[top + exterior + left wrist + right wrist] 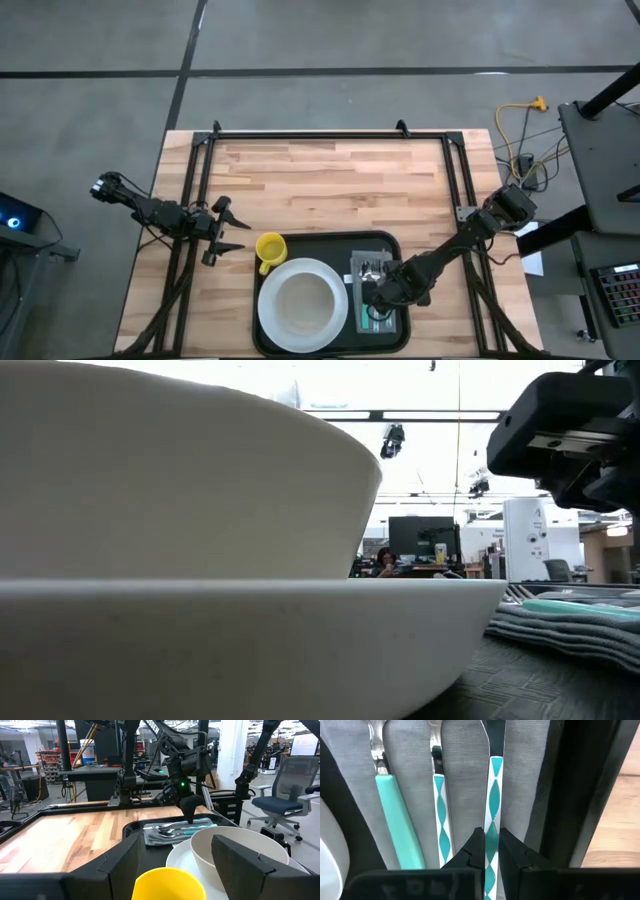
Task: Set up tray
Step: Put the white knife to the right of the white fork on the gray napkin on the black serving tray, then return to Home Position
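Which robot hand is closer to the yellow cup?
The left. The left gripper hovers open just beside the yellow cup, off the tray. The right gripper is across the plate, fingers around a patterned utensil handle.

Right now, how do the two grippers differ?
The right gripper is down over the tray, shut on a diamond-patterned utensil handle lying on the grey napkin. The left gripper is open, empty, off the tray beside the yellow cup. Both are dark and two-fingered.
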